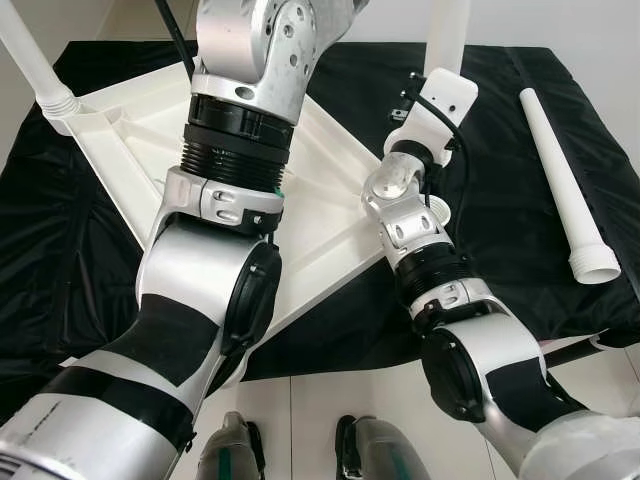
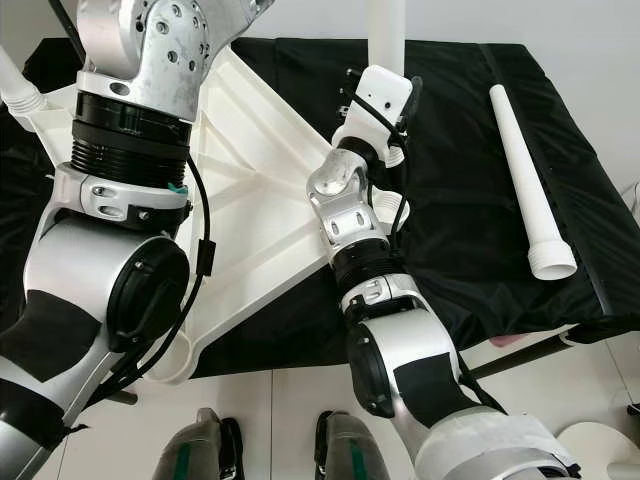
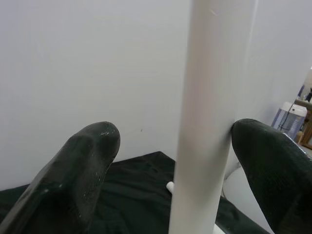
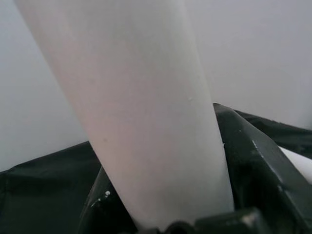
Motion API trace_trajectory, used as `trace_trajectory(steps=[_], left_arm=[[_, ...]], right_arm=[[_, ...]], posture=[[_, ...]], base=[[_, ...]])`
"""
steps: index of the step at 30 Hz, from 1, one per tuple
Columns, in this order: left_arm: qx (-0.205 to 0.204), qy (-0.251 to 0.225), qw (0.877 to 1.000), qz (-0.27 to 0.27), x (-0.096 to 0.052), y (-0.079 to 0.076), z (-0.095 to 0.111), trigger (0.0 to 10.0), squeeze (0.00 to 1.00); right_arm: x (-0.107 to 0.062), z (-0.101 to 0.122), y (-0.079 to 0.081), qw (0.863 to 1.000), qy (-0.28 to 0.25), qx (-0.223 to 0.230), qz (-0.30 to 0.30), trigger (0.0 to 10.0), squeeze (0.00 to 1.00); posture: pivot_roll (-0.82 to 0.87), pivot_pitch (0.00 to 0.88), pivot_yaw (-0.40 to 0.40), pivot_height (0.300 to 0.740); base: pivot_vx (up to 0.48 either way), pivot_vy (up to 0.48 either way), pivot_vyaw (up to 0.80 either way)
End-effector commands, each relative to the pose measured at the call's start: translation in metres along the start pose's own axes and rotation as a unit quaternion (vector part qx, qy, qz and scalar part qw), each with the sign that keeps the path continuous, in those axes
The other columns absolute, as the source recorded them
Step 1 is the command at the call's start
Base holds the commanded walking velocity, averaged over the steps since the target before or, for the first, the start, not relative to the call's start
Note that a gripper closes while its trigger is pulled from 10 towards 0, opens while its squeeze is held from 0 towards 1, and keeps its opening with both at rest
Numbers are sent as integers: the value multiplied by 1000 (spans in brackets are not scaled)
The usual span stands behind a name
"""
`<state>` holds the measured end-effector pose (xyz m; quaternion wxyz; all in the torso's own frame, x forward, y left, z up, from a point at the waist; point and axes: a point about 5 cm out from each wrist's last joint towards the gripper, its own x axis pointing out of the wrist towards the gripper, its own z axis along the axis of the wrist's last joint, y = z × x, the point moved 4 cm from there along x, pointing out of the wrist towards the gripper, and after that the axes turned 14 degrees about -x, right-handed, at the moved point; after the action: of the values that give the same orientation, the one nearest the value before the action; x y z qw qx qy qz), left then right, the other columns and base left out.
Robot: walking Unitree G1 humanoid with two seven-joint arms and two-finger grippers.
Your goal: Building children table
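A white children's tabletop (image 1: 330,190) lies upside down on a black-covered table (image 1: 500,200). One white leg (image 1: 40,70) stands in its far left corner. Another upright white leg (image 1: 445,35) rises at the tabletop's far right corner. My right gripper (image 4: 170,185) is shut on that leg, which sits tight between its fingers (image 4: 253,165). My left gripper (image 3: 175,141) is open around an upright white leg (image 3: 209,97). One finger (image 3: 268,165) touches it and the other (image 3: 83,165) stands apart. A third leg (image 1: 565,190) lies loose on the cloth at the right.
The black cloth (image 2: 470,230) hangs over the table's front edge. My feet (image 1: 370,450) stand on the white tiled floor just before it. A white wall rises behind the table. A bottle (image 3: 287,117) stands on a shelf in the left wrist view.
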<state>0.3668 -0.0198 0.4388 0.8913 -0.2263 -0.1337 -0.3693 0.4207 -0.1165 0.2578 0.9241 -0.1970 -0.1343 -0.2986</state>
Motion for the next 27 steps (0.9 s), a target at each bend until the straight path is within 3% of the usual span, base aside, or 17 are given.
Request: trace_trajectory(steps=[1,2,9,14,16,17,19,27], left_arm=[[-7,2,1000,-23,-1,-10,-1,10000,0],[-28,24,998,-50,-7,-16,-16,10000,0],[-28,59,997,-38,-11,-11,-31,10000,0],[-20,64,998,4,-15,6,-34,10000,0],[-17,72,997,24,-41,24,-70,10000,0],[-17,72,997,24,-41,24,-70,10000,0],[-17,81,995,50,-58,39,-94,10000,0],[-8,87,989,122,-73,74,-108,10000,0]], right_arm=[[5,5,-3,1000,0,16,-3,10000,0],[11,1,-6,1000,9,21,2,10000,0],[25,-7,-14,998,14,48,46,10000,0],[27,-9,-17,995,5,68,71,10000,0],[27,-7,-20,995,-12,67,78,10000,0],[27,-7,-20,995,-12,67,78,10000,0],[25,-9,-21,993,-19,72,92,10000,0],[18,-21,-20,986,-17,83,144,10000,0]], posture=[[-130,59,-3,740],[-133,60,2,740],[-132,63,9,740],[-134,62,7,740],[-133,62,7,740],[-133,62,7,740],[-132,60,6,740],[-136,62,5,740]], base=[[0,0,0],[0,0,0],[0,0,0],[0,0,0],[0,0,0],[0,0,0],[0,0,0],[0,0,0]])
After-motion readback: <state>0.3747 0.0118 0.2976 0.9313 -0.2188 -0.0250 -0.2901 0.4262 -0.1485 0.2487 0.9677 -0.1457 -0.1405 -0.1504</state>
